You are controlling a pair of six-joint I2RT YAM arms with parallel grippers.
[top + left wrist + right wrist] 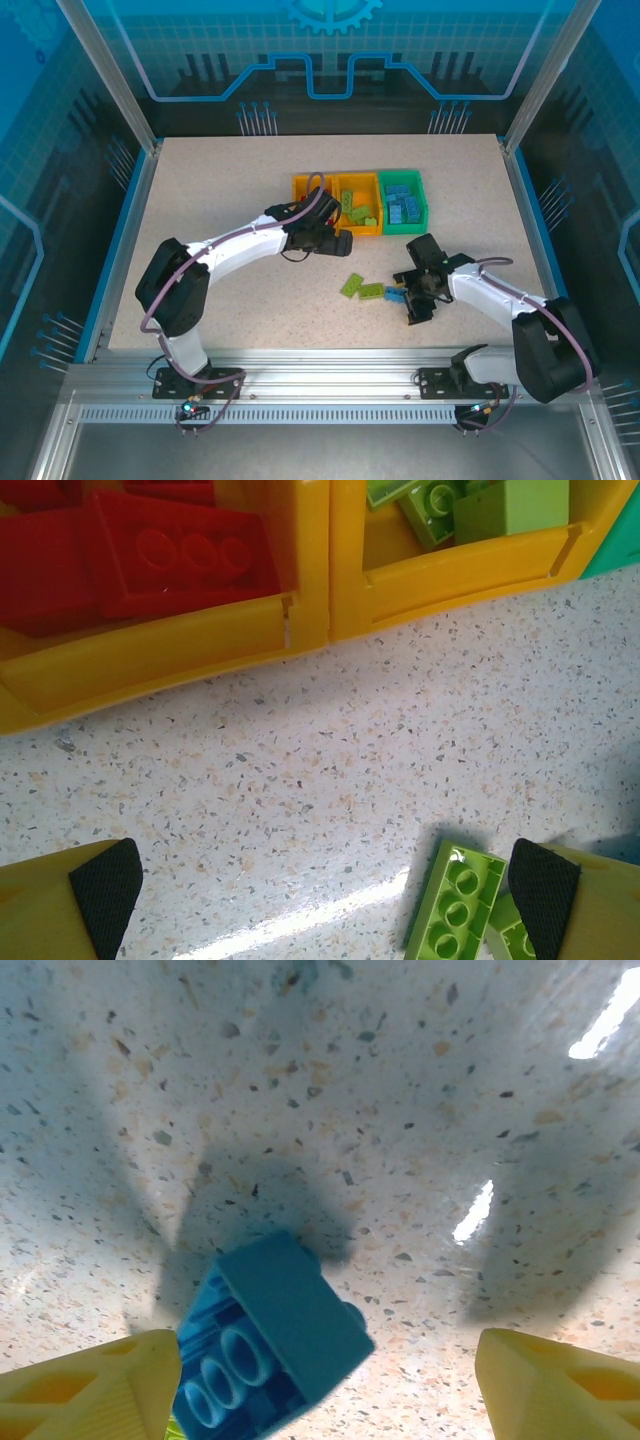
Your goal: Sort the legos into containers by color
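A blue lego [280, 1345] lies tipped on the table with its hollow underside showing. My right gripper [325, 1390] stands open around it: the brick is close to the left finger [90, 1390] and well apart from the right one. From above, that gripper [410, 293] sits by the blue lego [397, 296], with two lime legos [352, 284] beside it. My left gripper [338, 243] is open and empty in front of the joined orange bins [338, 180]. One bin holds red legos [170, 550], the other lime legos [470, 505]. A lime lego [455, 900] lies by its right finger [545, 885].
The green bin [421, 198] at the right of the row holds several blue legos [402, 208]. The orange bins' front walls [300, 630] stand just ahead of the left gripper. Metal frame posts and blue rails border the table on the left and right.
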